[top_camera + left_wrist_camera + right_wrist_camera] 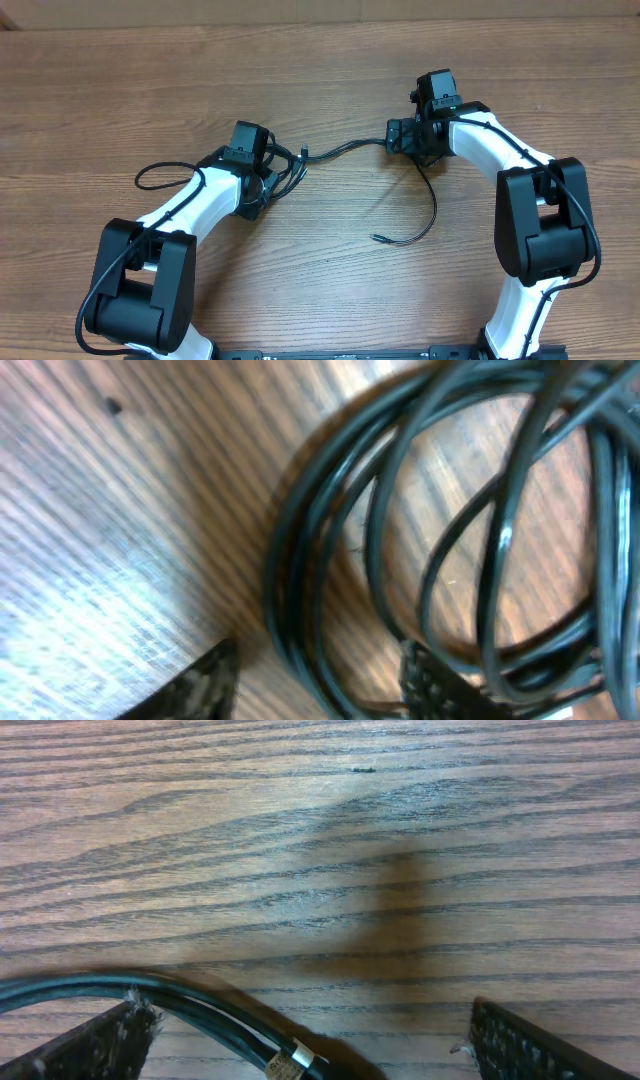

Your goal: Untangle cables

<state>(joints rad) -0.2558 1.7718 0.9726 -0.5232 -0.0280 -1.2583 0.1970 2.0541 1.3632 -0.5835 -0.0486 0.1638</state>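
The cables are thin black cords. In the overhead view a tangled bunch [283,168] lies by my left gripper [265,180], with a loop [160,176] trailing left. One strand [345,148] runs right to my right gripper [408,138]. Another [432,205] curves down to a loose plug end [376,238]. The left wrist view shows coiled cables [330,540] passing between the left gripper's [315,690] parted fingers [200,685]. In the right wrist view the right gripper [310,1050] stands wide open over a cable [190,1000] near its left finger [110,1045].
Wood-grain tabletop [320,60] stretches behind both arms. The white left arm [170,215] and the white right arm [500,150] reach in from the front edge, their black bases [140,290] at the bottom edge.
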